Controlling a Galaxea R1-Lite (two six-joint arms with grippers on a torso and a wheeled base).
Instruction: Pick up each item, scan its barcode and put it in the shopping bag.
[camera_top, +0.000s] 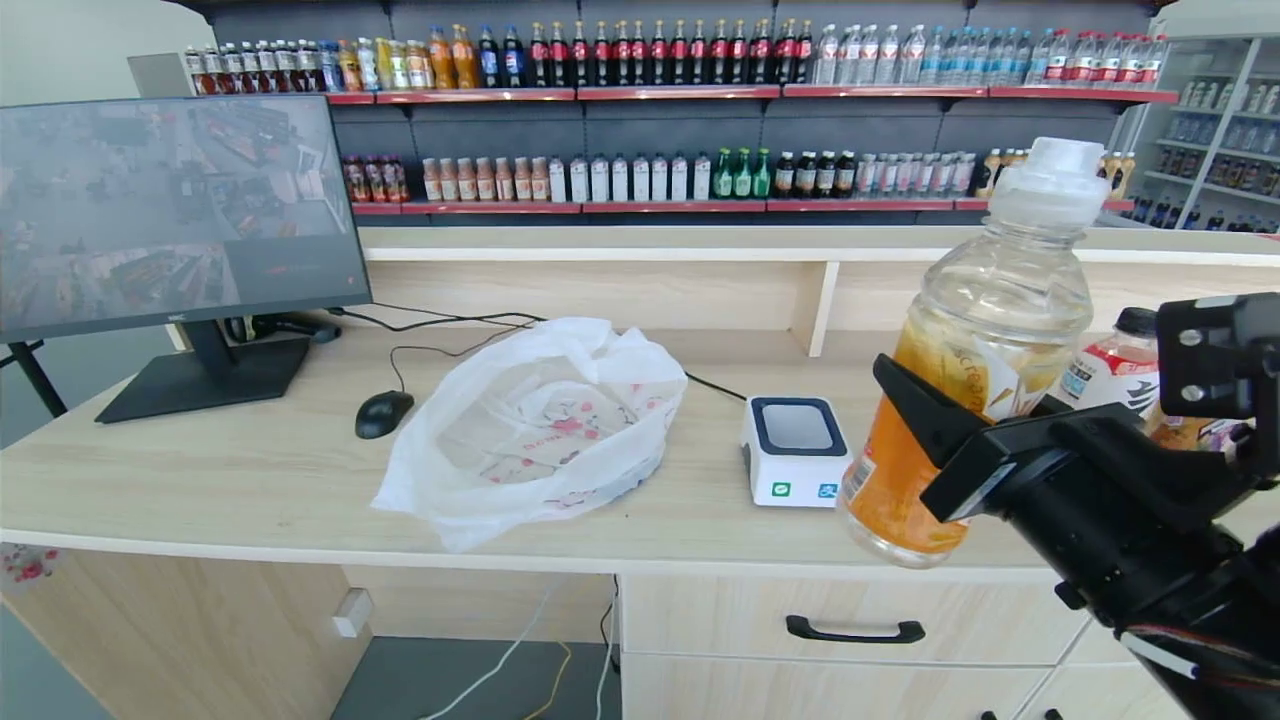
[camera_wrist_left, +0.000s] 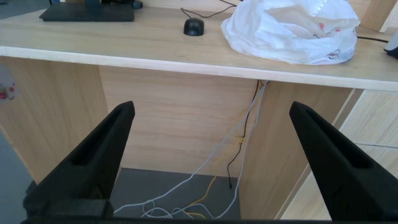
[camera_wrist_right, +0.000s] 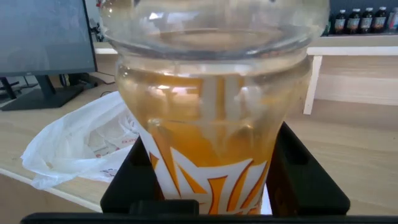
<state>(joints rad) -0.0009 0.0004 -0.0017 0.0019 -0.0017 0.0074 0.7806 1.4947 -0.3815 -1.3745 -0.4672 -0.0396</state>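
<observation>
Shelves of drink bottles (camera_top: 700, 60) line the back wall behind a light wooden counter (camera_top: 250, 470). On the robot's left side of the counter stands a monitor (camera_top: 170, 210), with a black mouse (camera_top: 383, 413) near its foot. The white shopping bag (camera_top: 540, 430) lies slumped around mid-counter, its mouth loosely open. Just to the right of it sits the small white scanner (camera_top: 795, 450), window facing up. Right of the scanner, the right gripper (camera_top: 960, 420) has its jaws clamped on the lower half of an orange drink bottle (camera_top: 1000, 300). The bottle's long axis is close to upright but tilted, with the white cap up and leaning to the robot's right and the base down near the counter's front edge. More bottles (camera_top: 1115, 370) stand behind the gripper.

From the left wrist, the left gripper (camera_wrist_left: 211, 109) sits low in front of the counter's wooden front panel. Its jaws are wide apart, with nothing between them. Loose cables (camera_wrist_left: 242, 143) hang down the panel, and the bag (camera_wrist_left: 292, 31) and mouse (camera_wrist_left: 194, 27) rest on the counter above.

From the right wrist, the bottle (camera_wrist_right: 211, 124) stands between the two black jaws, which press on both its sides. Orange liquid fills its lower part and the upper part is clear. The bag (camera_wrist_right: 81, 149) and monitor (camera_wrist_right: 43, 37) lie beyond it.
</observation>
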